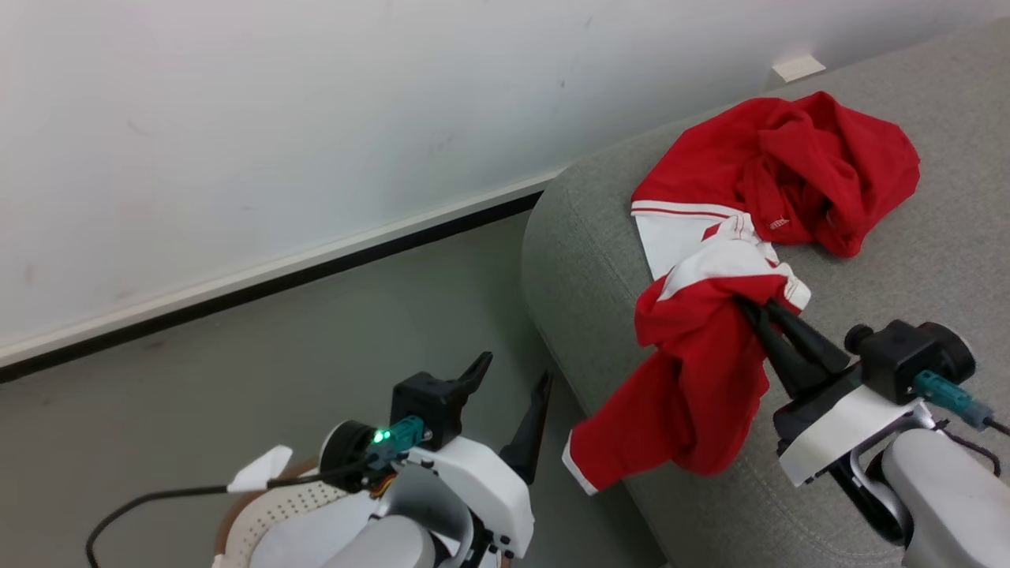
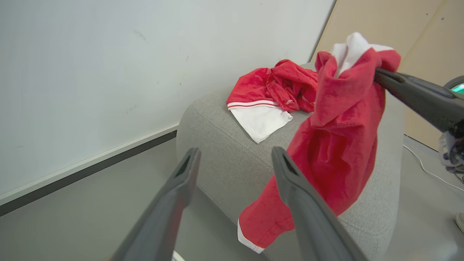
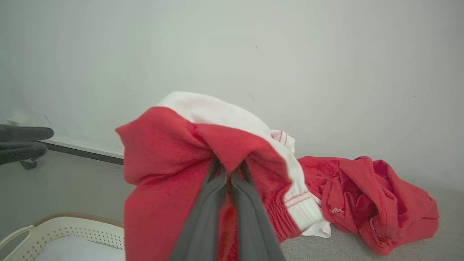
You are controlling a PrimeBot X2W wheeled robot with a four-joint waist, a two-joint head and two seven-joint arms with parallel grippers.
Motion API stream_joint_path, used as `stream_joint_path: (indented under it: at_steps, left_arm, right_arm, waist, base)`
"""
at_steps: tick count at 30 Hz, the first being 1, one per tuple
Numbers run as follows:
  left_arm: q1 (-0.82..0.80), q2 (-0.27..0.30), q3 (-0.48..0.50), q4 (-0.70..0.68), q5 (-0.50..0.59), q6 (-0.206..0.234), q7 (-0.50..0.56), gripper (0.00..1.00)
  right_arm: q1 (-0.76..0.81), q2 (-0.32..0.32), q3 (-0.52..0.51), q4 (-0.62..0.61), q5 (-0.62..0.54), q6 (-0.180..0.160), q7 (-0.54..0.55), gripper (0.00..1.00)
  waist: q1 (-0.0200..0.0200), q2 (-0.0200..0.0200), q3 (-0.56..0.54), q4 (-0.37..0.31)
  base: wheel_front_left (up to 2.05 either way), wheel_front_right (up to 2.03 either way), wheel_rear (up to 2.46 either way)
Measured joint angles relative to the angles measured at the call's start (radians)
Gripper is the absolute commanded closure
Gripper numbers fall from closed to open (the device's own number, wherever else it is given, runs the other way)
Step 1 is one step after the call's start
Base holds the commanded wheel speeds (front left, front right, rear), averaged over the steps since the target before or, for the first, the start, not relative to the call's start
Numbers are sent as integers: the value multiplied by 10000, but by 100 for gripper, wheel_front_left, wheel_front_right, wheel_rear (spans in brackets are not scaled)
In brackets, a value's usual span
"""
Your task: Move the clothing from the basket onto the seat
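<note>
Placing step: the right pincer [image 1: 753, 308], clamped on a red garment [image 1: 694, 379], hangs it over the rounded edge of the sofa [image 1: 907, 276]. The next move likely calls for carrying it inward, then letting go. The left pincer [image 1: 514, 369] stands apart.

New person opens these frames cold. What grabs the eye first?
The bright red and white garment pinched in the shut right tool, hanging down past the rounded edge of the grey seat. Next, a second red garment lying crumpled further back on the seat. At lower left of the head view, the left tool stands open and empty by the white basket.
</note>
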Motion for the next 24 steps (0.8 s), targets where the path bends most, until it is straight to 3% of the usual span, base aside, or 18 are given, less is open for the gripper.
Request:
stream_joint_path:
  at_steps: [6,12,20,24]
  left_arm:
    - [-846,-153,-236,105,353,-104,117,0]
    - [-1842,-272,-416,165,780,-192,351,0]
    - [-2938,-508,-589,196,1237,-353,418,0]
    - [-3270,-736,-767,270,1338,-441,408,0]
  right_arm:
    - [-845,-431,-1279,-192,12,0,2,100]
    - [-2807,-1455,-3404,276,194,0,0,100]
    - [-5876,-3057,-6406,2025,587,-2,403,100]
    - [-6476,-3511,-7242,3532,-23,-2,546,100]
  waist:
    - [0,0,763,147]
    - [1,0,1945,523]
    - [2,-1,3620,1246]
    - [3,0,4381,1632]
  base:
    - [0,0,0]
    - [0,0,0]
    - [0,0,0]
    - [0,0,0]
